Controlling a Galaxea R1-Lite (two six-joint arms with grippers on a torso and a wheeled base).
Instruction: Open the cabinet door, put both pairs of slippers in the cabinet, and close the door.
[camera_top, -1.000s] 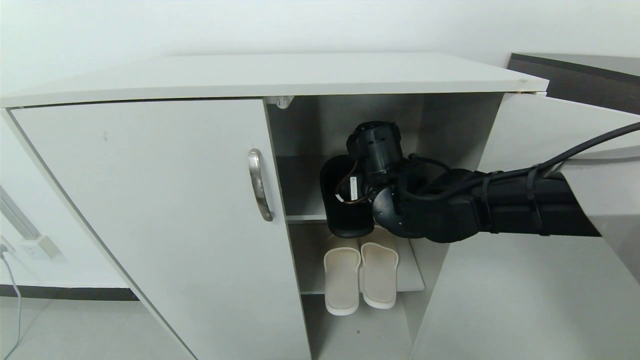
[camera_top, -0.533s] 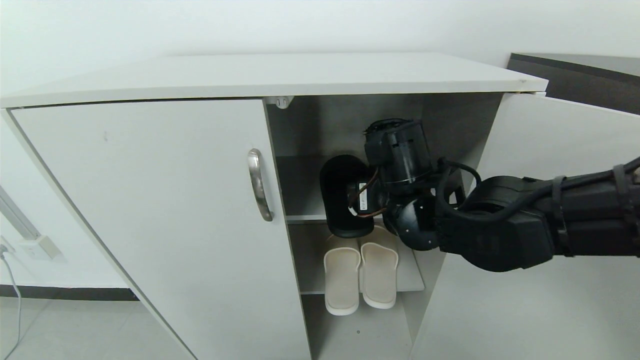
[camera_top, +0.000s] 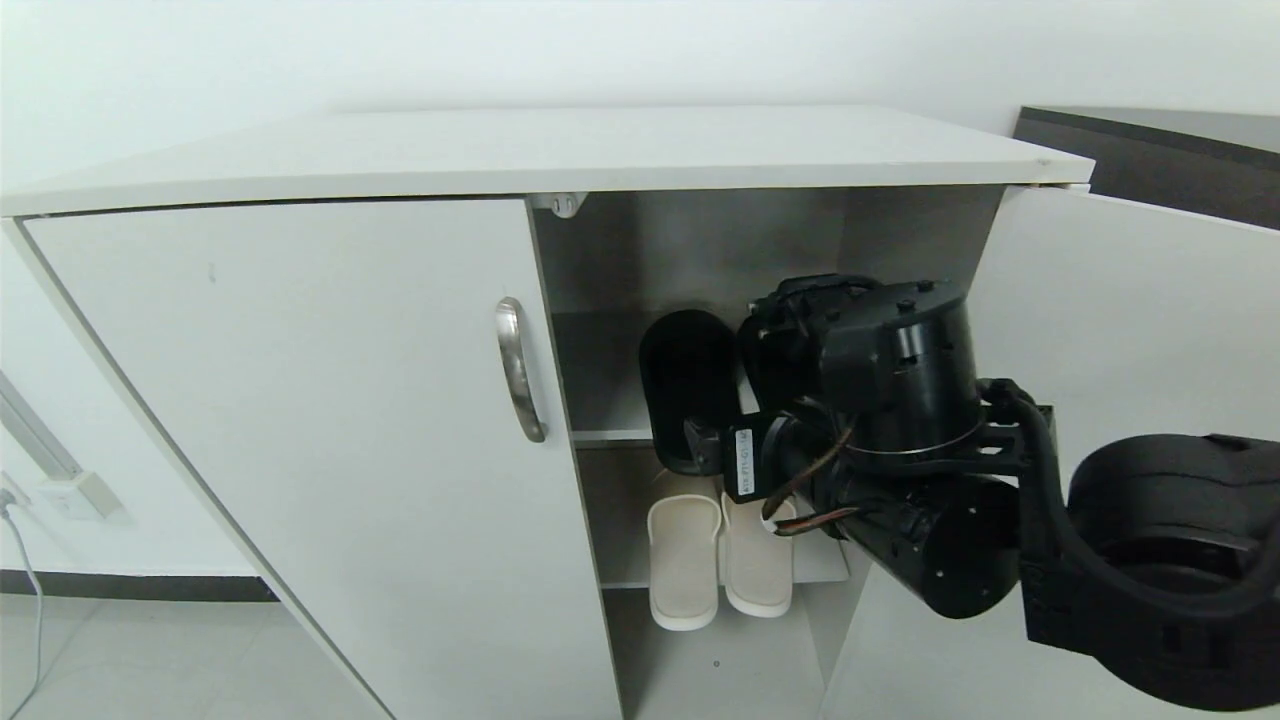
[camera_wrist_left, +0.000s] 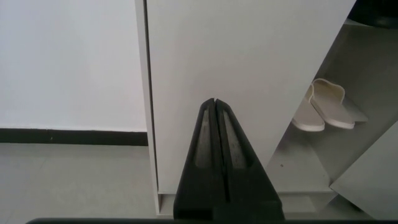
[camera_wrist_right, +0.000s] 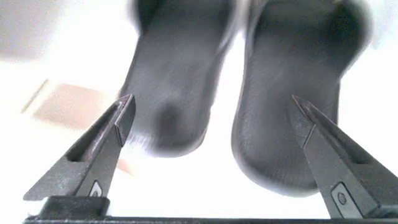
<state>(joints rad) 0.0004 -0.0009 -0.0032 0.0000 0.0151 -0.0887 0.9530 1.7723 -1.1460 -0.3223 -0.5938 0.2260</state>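
White wall (camera_top: 300, 50) backs the cabinet (camera_top: 560, 150); your black slippers (camera_top: 685, 390) sit mid-frame inside, white slippers (camera_top: 715, 560) below. Right gripper (camera_wrist_right: 211, 99) stands spread, left gripper (camera_wrist_left: 214, 102) pressed together. Slippers look light, soft foam; the stiff door (camera_top: 1100, 290), frame right, likely takes a push at its edge.

My head camera looks down at the cabinet (camera_top: 560, 150) front from near. My left wrist camera sits low, facing it; both see the white slippers (camera_top: 685, 560). My right wrist camera is very close to the black slippers (camera_wrist_right: 292, 106).
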